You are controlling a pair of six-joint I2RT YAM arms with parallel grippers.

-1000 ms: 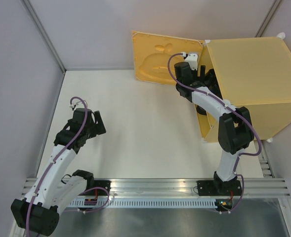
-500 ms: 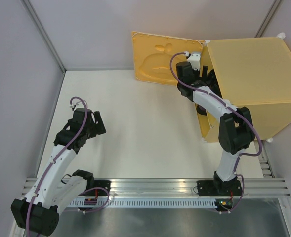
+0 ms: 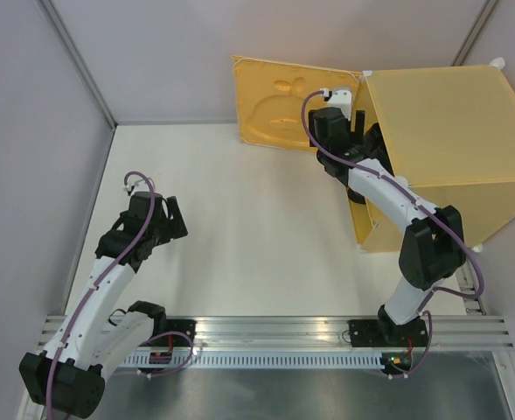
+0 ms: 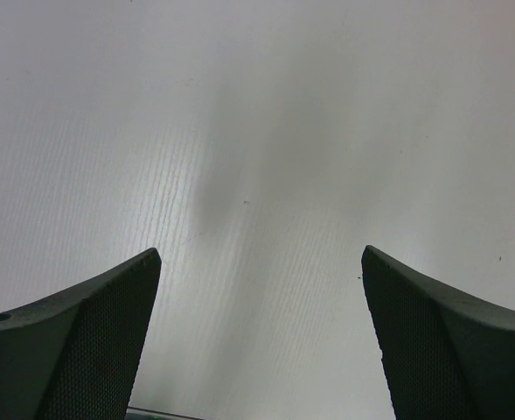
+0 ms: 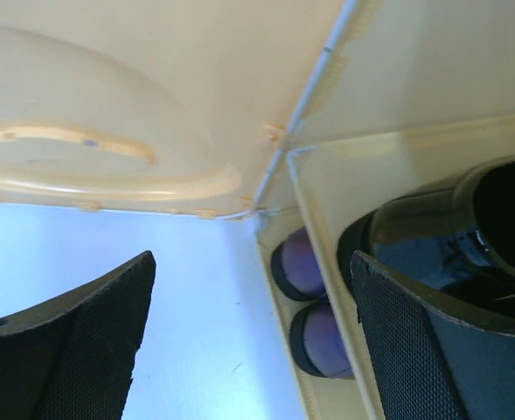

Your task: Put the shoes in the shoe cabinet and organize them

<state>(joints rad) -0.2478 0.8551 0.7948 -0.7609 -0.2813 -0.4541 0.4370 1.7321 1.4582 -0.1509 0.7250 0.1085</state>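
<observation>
The yellow-orange shoe cabinet (image 3: 449, 131) stands at the back right with its embossed door (image 3: 283, 109) swung open to the left. My right gripper (image 3: 358, 127) is open and empty at the cabinet's opening. In the right wrist view, between my open fingers (image 5: 250, 255), two purple shoe heels (image 5: 299, 262) sit side by side on the lower level and a glossy black shoe (image 5: 432, 241) sits on the level above; the door (image 5: 108, 131) fills the top left. My left gripper (image 3: 174, 219) is open and empty over bare table (image 4: 261, 252).
Grey walls close in the table at the left and back. The open door stands at the back of the white tabletop (image 3: 240, 201). A metal rail (image 3: 266, 337) runs along the near edge by the arm bases.
My right arm has shifted: its elbow moved right and nearer, and the gripper edged slightly towards the back at the cabinet opening. The left arm has not moved.
</observation>
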